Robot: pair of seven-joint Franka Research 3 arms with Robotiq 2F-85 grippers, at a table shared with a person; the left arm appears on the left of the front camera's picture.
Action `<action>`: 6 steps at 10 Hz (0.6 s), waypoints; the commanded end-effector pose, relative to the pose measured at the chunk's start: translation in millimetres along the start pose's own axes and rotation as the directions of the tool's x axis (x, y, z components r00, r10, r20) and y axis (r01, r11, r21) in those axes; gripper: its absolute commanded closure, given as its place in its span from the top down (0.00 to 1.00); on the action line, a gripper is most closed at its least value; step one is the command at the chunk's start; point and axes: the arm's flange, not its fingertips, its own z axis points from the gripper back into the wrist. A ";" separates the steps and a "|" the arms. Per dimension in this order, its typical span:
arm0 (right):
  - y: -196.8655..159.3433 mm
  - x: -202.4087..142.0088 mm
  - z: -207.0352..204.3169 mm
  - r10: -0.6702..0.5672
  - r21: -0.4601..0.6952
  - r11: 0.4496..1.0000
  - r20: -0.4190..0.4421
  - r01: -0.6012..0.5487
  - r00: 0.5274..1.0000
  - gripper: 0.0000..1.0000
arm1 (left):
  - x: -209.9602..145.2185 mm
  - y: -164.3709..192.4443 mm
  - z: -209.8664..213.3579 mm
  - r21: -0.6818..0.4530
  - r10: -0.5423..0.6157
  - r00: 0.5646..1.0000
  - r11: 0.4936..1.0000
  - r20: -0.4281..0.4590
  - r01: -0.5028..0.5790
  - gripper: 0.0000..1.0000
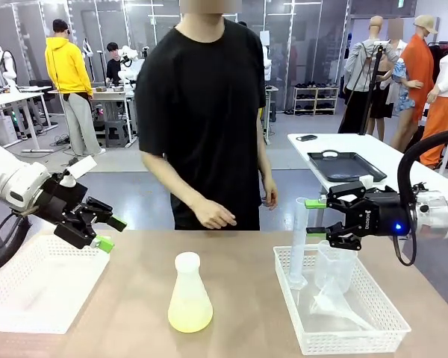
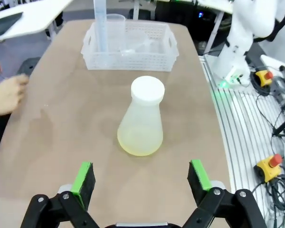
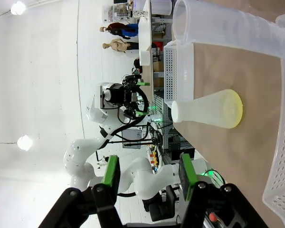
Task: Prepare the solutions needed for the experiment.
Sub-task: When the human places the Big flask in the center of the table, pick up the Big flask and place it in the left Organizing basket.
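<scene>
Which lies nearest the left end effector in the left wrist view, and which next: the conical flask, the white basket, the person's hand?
1. Conical flask, straight ahead at mid-table, pale yellow liquid in its base.
2. Person's hand, off at the picture's left edge.
3. White basket, at the table's far end.

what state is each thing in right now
flask: upright on the table, capped, apart from both grippers
solution: shallow pale yellow layer in the flask bottom
cylinder: standing upright in the right basket
right basket: holds clear labware
left basket: on the table
left gripper: open, holding nothing
right gripper: open, holding nothing, above the right basket
</scene>
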 end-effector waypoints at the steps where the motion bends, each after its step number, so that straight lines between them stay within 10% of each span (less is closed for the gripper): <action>1: 1.0 0.1 0.0 0.000 0.013 1.000 0.002 0.000 1.000 0.64 | -16.0 27.9 -19.7 -0.006 -0.058 0.998 0.998 0.036 0.059 1.00; 6: 1.0 0.1 0.0 0.000 0.013 1.000 0.002 0.000 1.000 0.64 | -42.5 60.5 -58.2 -0.104 -0.207 0.935 0.964 0.288 0.245 1.00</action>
